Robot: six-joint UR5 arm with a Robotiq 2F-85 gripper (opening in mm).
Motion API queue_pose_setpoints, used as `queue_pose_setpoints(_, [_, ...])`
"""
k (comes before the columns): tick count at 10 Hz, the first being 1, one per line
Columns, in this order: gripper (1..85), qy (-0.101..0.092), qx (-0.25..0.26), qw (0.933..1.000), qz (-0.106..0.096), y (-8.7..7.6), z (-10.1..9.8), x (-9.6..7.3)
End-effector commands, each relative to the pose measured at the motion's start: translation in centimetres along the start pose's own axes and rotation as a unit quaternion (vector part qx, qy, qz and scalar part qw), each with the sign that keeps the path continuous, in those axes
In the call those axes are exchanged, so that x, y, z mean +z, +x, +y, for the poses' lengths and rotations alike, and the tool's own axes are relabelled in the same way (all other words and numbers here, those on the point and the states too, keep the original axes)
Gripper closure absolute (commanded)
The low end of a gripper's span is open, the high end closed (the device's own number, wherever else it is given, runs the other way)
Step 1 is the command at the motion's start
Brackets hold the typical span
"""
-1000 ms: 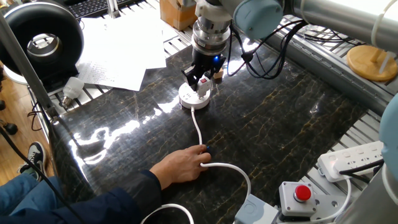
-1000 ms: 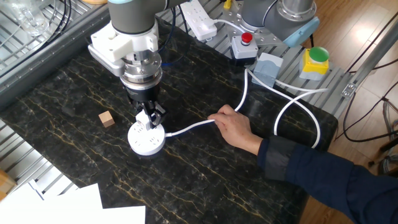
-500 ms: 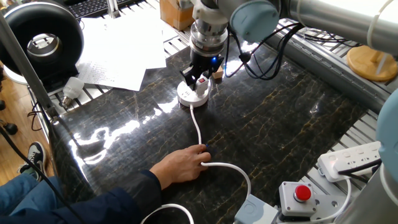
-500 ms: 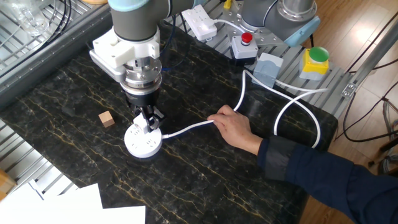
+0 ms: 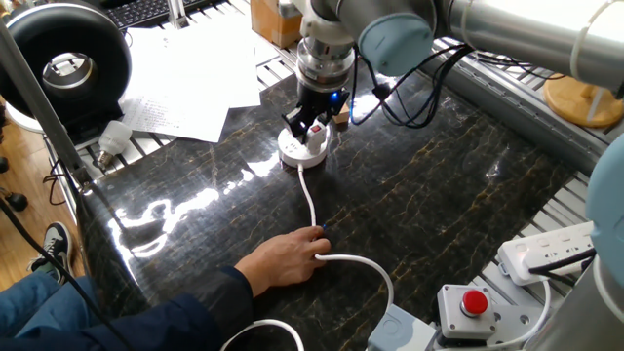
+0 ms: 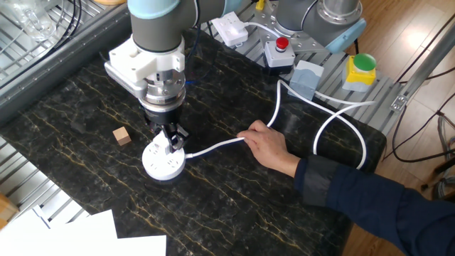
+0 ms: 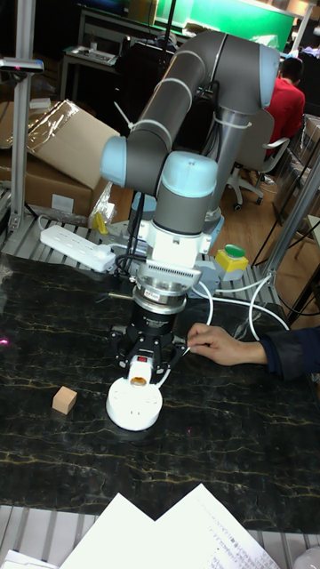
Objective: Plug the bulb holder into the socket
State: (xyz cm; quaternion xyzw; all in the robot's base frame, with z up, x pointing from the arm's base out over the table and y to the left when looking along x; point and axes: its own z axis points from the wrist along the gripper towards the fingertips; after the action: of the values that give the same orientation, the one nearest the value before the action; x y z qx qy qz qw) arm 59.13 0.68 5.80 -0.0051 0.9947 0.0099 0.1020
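Clamped between the gripper's (image 7: 140, 365) two black fingers is the bulb holder (image 7: 140, 366), its red rocker switch facing outward, and the fingers are drawn in tight on its sides. It sits directly over the socket (image 7: 133, 404), low against the socket's top face; whether its pins have entered the holes cannot be told. Taking the socket as the landmark and reading the tall fixed view from left to right: a small tan cube (image 7: 63, 399) lies on the dark marbled table (image 7: 240, 444) to the socket's left, apart from it. Behind the socket and to the left, past the table edge, a long white power strip (image 7: 75, 246) rests on the metal frame. The socket's white cable (image 6: 213, 148) runs off to the right, where a person's hand (image 7: 216, 344) in a dark blue sleeve rests on it. Farther right and behind are a grey box with a red button (image 6: 278, 51) and a yellow box with a green button (image 6: 359, 70). White paper sheets (image 7: 178, 538) lie at the near table edge in front of the socket. Nothing lies between the gripper and the socket.
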Motion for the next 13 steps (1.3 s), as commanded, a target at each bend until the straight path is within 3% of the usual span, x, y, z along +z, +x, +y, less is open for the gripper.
queue_pose_setpoints(1, [11.3,0.001,-0.056,0.9982,-0.021,-1.2,-0.3,-1.5])
queue_pose_setpoints(2, [8.0,0.006,-0.07,0.9971,-0.031,-1.8,-0.6,-1.8])
queue_pose_setpoints(4, [7.3,0.02,-0.076,0.9966,-0.023,-2.7,-0.7,-2.6])
queue_pose_setpoints(6, [17.3,0.039,-0.088,0.9953,0.005,-3.8,-0.9,-4.0])
queue_pose_setpoints(7, [42.0,0.048,-0.091,0.9938,0.042,-3.7,-1.7,-5.1])
queue_pose_setpoints(8, [82.0,0.049,-0.073,0.9945,0.058,-4.1,-2.1,-5.8])
queue_pose_setpoints(9, [84.3,0.031,-0.09,0.9931,0.068,-3.7,-2.0,-6.1])
queue_pose_setpoints(11, [84.3,0.037,-0.111,0.9908,0.067,-3.6,-4.1,-6.3])
queue_pose_setpoints(13, [84.3,0.045,-0.155,0.9852,0.056,-2.9,-7.6,-6.0])
